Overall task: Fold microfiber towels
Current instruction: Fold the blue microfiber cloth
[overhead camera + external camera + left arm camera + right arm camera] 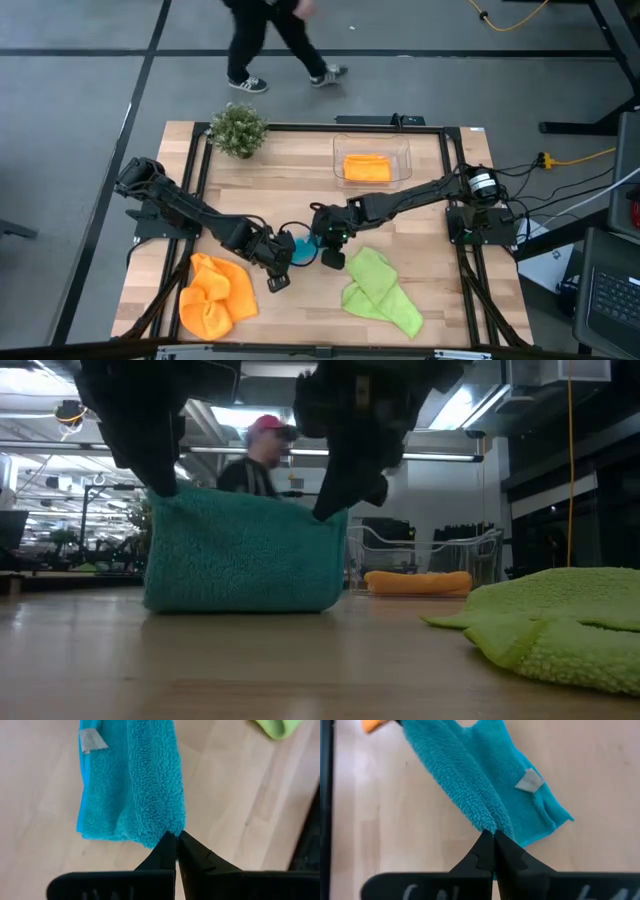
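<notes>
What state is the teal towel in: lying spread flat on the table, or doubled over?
Doubled over. The teal towel hangs in two layers from its top corners, fold resting on the table.

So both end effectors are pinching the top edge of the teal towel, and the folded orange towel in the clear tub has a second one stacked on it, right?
Not quite. The low view and the high view show only one folded orange towel in the clear tub; the other orange towel lies crumpled on the table near the left arm. The rest holds: the left end effector and right end effector each pinch the teal towel at its top edge.
</notes>
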`<action>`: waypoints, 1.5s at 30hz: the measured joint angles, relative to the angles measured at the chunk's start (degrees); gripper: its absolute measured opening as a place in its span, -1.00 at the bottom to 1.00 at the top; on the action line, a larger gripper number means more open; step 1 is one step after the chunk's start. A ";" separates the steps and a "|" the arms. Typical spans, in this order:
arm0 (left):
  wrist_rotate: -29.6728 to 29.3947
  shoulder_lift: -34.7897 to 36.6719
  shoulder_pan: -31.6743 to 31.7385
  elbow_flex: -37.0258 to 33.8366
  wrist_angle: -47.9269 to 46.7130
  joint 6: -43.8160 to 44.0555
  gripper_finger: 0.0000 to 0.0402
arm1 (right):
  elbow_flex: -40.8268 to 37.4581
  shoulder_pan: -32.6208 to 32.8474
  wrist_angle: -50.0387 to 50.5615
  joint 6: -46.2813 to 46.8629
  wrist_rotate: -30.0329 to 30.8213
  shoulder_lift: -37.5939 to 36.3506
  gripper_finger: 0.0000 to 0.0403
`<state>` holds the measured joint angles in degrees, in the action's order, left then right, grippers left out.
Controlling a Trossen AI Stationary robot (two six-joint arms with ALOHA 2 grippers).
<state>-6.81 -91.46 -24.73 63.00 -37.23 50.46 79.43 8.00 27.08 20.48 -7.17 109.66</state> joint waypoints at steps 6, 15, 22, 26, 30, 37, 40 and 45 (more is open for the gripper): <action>-0.13 -0.02 1.75 0.00 -1.29 2.01 -1.00 | -0.03 -2.17 -0.14 -1.15 -1.18 1.58 -0.99; -1.11 -0.02 4.61 0.00 -5.27 6.49 -1.00 | -0.04 -5.03 -0.52 1.91 -2.00 1.65 -0.99; -1.19 -0.04 6.91 0.00 -8.01 7.08 -1.00 | 0.01 -6.74 -1.40 1.70 -1.97 2.78 -0.99; -0.19 -0.44 7.62 -0.04 -8.23 6.80 -1.00 | 0.01 -7.22 -3.30 0.88 -1.97 4.54 -0.99; 1.22 -1.86 7.62 -0.20 -7.96 6.44 -1.00 | -0.03 -7.25 -3.95 -0.06 -1.96 5.51 -0.99; 2.05 -3.96 7.52 -2.89 -7.79 10.15 -1.00 | -0.02 -7.75 -8.29 -1.43 -0.30 6.33 -0.99; 0.52 -3.96 7.47 -3.02 -7.85 10.47 -1.00 | -0.02 -7.83 -8.81 -2.69 1.69 7.12 -0.99; -2.57 -3.96 7.45 -3.08 -7.94 10.47 -1.00 | -0.06 -7.90 -11.39 -2.96 5.21 9.55 -0.99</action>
<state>-9.38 -95.42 -17.28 59.92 -45.17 60.93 79.37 0.10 15.68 17.52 -1.96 119.21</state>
